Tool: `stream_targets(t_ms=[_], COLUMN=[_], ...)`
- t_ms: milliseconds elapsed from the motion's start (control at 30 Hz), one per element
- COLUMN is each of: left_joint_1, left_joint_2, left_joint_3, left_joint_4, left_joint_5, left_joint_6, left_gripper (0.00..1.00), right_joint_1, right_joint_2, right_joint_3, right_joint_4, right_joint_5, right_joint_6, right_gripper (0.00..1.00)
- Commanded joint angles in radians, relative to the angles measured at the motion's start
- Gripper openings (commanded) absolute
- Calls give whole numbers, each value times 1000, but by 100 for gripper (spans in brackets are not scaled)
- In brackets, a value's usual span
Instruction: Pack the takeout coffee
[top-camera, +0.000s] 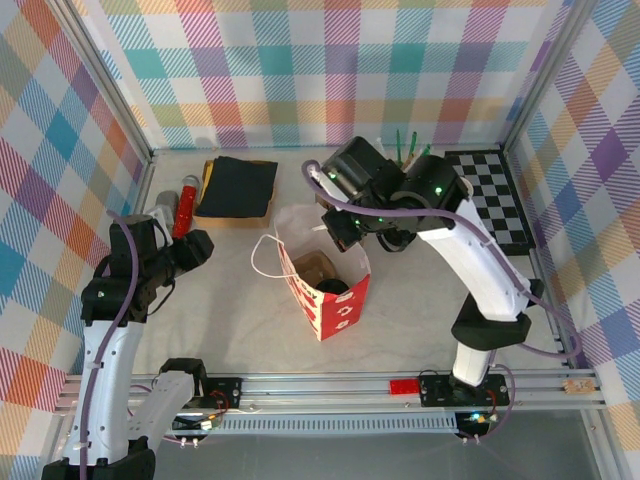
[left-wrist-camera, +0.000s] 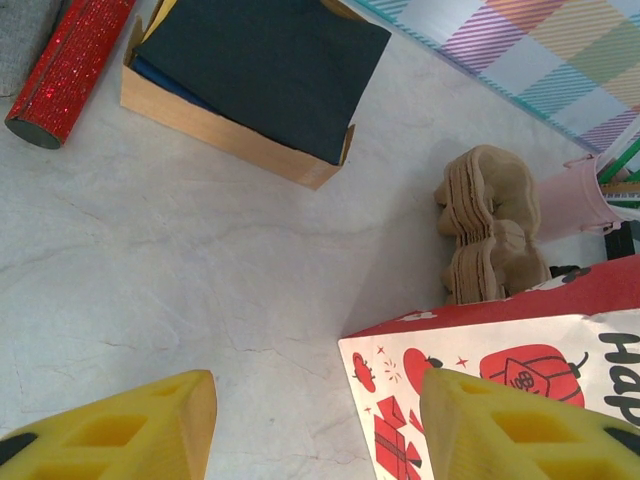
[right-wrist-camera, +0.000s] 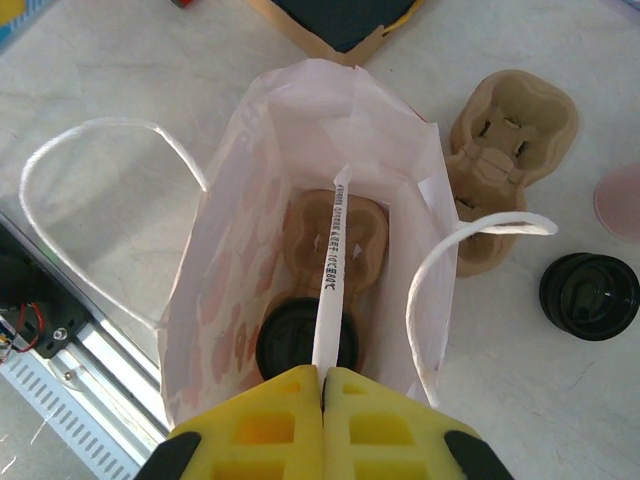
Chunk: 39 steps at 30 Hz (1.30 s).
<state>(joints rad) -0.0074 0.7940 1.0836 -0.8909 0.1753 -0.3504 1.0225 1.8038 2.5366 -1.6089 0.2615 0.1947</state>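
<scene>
The coffee (right-wrist-camera: 285, 345) sits deep in the paper bag (right-wrist-camera: 215, 250), low in the centre of the right wrist view. Just its black lid shows, beside a pulp carrier (right-wrist-camera: 300, 235). The right gripper (right-wrist-camera: 323, 372) hangs over the bag's mouth at the bottom of the frame, clenched on what looks like a paper-wrapped straw (right-wrist-camera: 335, 250) dangling inside. The left gripper (left-wrist-camera: 315, 385) hovers released over the table (left-wrist-camera: 150, 250), well to the left of the bag, nothing between its fingers. Another black lid (right-wrist-camera: 590, 295) lies on the table at right.

A paper cup is likely light, thin-walled and easily crushed, its lid prone to popping off. Any hold probably belongs low around the body, gentle and upright. Inside the bag, only the lid rim offers itself from above.
</scene>
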Motion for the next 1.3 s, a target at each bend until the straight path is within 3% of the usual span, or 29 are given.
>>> stream_targets(t_ms=[0, 667, 1267], left_joint_1=[15, 15, 15], left_joint_2=[-12, -22, -44], left_joint_3=[-14, -27, -44], left_joint_4=[-13, -13, -26], left_joint_5=[13, 20, 22], left_joint_6=[15, 16, 15], left_gripper=[56, 55, 54], right_joint_1=[7, 6, -10], right_joint_2=[32, 185, 278], right_joint_3=[21, 37, 44], right_joint_4=[-103, -109, -95], right_joint_5=[42, 119, 49], right_joint_6=[7, 5, -8], right_gripper=[0, 0, 0])
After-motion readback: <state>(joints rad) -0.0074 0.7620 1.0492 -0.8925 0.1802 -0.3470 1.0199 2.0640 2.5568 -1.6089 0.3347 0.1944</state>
